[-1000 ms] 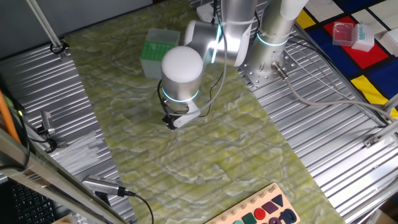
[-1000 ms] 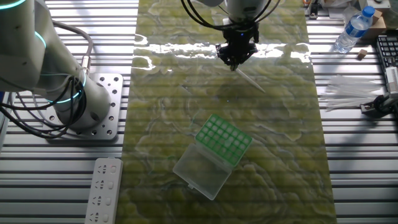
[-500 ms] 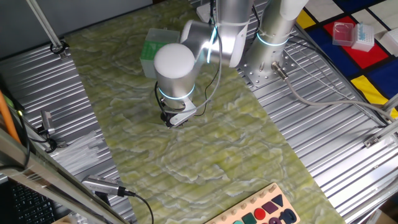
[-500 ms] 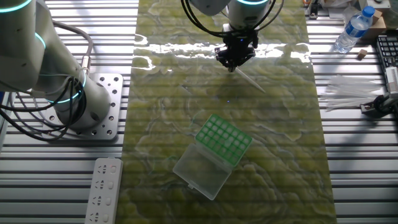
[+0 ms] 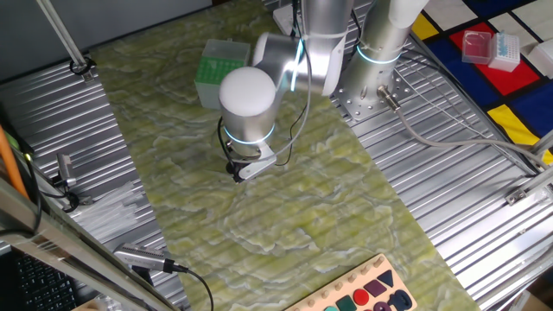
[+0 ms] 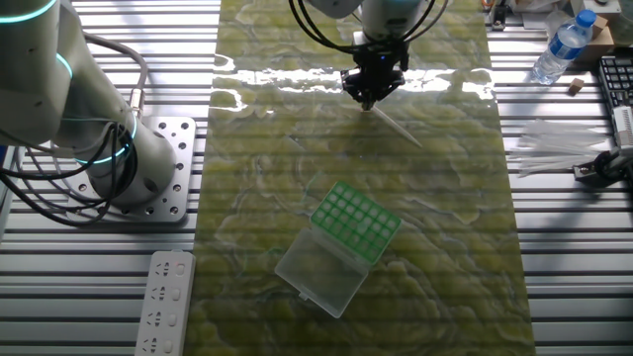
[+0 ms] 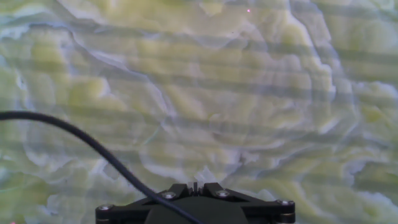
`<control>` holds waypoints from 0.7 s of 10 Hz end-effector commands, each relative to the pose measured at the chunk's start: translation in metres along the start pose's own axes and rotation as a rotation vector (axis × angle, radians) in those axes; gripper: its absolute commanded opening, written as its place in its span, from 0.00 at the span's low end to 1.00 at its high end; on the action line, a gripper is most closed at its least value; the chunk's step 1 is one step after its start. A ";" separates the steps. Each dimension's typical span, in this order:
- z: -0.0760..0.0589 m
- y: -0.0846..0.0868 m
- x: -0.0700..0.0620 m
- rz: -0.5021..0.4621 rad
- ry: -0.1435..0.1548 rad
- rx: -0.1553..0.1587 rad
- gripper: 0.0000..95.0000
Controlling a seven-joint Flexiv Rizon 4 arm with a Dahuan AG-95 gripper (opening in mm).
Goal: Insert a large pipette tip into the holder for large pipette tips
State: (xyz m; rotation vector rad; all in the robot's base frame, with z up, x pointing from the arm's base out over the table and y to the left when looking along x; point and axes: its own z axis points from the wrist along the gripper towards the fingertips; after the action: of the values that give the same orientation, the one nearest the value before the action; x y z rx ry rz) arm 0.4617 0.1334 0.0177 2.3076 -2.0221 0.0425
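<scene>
The holder for large pipette tips (image 6: 356,221) has a green gridded top and stands on the green marbled mat with its clear lid (image 6: 315,270) folded open beside it. It also shows behind the arm in one fixed view (image 5: 219,67). My gripper (image 6: 373,100) is low over the mat, well away from the holder, with its jaws closed. The large pipette tip (image 6: 398,126) is a thin clear sliver slanting from the jaws down toward the mat. In the hand view the gripper (image 7: 194,185) pinches a thin sliver. In one fixed view the gripper (image 5: 235,173) is half hidden under the wrist.
My own arm's base (image 6: 148,168) stands left of the mat, with a white power strip (image 6: 166,302) near it. A bag of spare tips (image 6: 554,148) and a water bottle (image 6: 559,44) lie to the right. A red box (image 5: 478,45) sits far off.
The wrist swung slightly left and back again, and the gripper edged a little away from the holder. The jaws stayed closed on the tip. The holder has not moved.
</scene>
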 end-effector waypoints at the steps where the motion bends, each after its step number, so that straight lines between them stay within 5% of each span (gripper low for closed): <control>1: 0.002 0.000 -0.001 0.007 -0.004 0.004 0.00; 7: 0.003 -0.001 -0.004 0.055 -0.017 0.011 0.00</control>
State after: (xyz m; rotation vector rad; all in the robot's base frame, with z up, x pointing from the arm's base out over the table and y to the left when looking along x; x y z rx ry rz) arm 0.4629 0.1385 0.0149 2.2629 -2.1039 0.0369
